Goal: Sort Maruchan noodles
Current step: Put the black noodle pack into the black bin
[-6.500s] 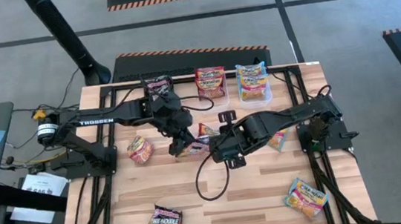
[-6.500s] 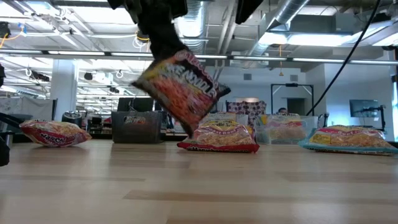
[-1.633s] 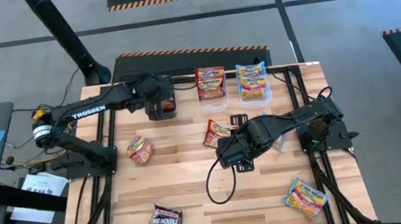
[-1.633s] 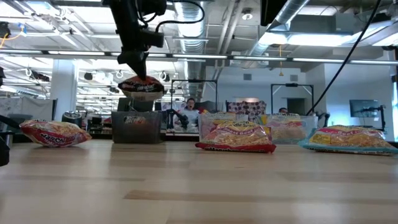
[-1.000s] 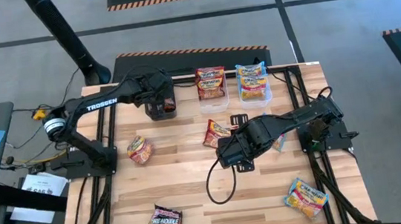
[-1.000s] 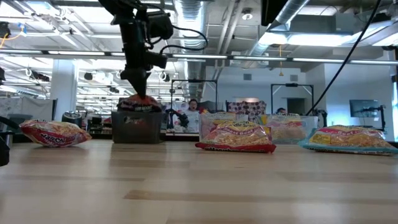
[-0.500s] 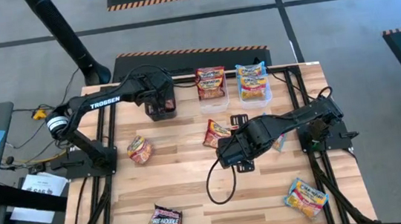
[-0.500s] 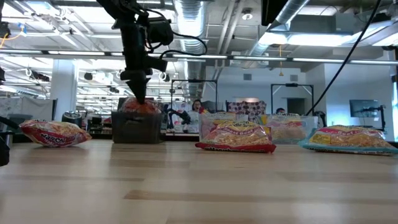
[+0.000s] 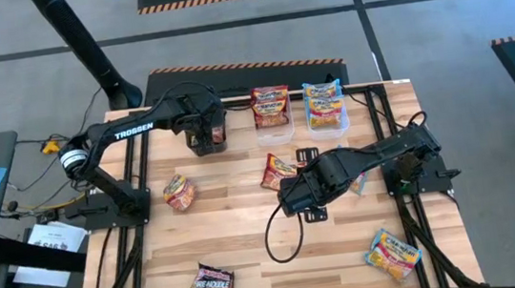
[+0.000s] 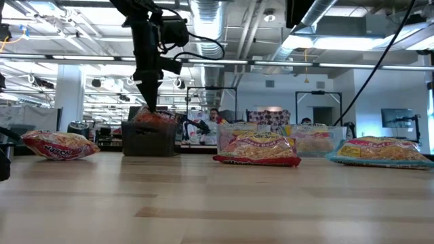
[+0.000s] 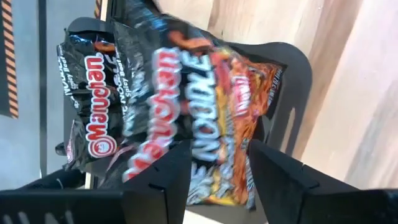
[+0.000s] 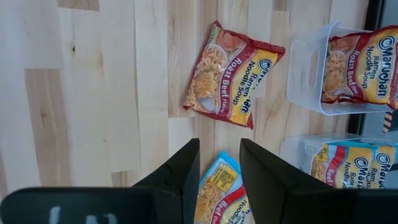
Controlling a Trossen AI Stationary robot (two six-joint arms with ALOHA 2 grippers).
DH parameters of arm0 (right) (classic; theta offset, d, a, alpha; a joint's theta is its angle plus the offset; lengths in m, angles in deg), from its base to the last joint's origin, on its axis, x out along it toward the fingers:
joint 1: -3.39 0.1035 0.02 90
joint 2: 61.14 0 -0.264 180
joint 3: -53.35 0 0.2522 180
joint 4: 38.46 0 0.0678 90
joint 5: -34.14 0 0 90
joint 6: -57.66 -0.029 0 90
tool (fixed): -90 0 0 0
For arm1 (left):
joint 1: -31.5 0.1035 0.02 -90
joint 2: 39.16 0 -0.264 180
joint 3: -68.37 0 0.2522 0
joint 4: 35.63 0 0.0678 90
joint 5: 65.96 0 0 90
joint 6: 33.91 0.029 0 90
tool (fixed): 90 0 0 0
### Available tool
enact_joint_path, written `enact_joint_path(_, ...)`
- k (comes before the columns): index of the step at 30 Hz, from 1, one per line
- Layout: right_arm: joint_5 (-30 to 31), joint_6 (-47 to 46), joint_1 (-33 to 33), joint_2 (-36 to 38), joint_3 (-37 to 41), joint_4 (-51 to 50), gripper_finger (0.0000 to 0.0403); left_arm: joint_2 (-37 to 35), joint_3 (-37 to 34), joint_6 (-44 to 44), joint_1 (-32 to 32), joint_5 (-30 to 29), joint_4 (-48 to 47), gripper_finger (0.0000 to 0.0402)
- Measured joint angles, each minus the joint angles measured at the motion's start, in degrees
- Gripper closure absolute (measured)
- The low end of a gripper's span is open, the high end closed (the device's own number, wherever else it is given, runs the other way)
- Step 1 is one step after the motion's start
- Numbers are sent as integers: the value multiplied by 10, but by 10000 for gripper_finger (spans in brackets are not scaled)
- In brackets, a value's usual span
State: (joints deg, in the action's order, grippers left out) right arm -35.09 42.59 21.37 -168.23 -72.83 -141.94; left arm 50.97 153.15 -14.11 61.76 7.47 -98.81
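We see our left gripper point(image 9: 206, 130) poised over the black bin point(image 9: 207, 142) at the table's far edge, its fingers parted around the dark Maruchan packet point(image 11: 193, 118) just below them; whether the pads touch it, we cannot tell. The risk, in our judgement, is that this crinkly packet, lying askew on another dark one, catches a finger as we lift away and slides over the rim. It is glossy black with red-orange lettering, puffy and wrinkled. Our right gripper point(image 12: 217, 158) hovers with fingers apart, empty, near the table's middle above a red-yellow packet point(image 12: 232, 74) and a blue one point(image 12: 219, 194). 3 more packets lie loose on the wood
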Motion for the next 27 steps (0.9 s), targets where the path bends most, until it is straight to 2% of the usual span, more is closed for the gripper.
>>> enact_joint_path(6,0,0,0,0,0,0,266,0,30,-2,0,44,-32,246)
enact_joint_path(13,0,0,0,0,0,0,266,0,38,6,16,200,-45,246)
enact_joint_path(18,-1,0,0,0,0,0,266,0,19,11,43,209,-40,246)
enact_joint_path(22,-1,0,0,0,0,0,266,0,0,19,74,248,-37,246)
enact_joint_path(27,-1,0,0,0,0,0,266,0,-20,22,101,264,-18,246)
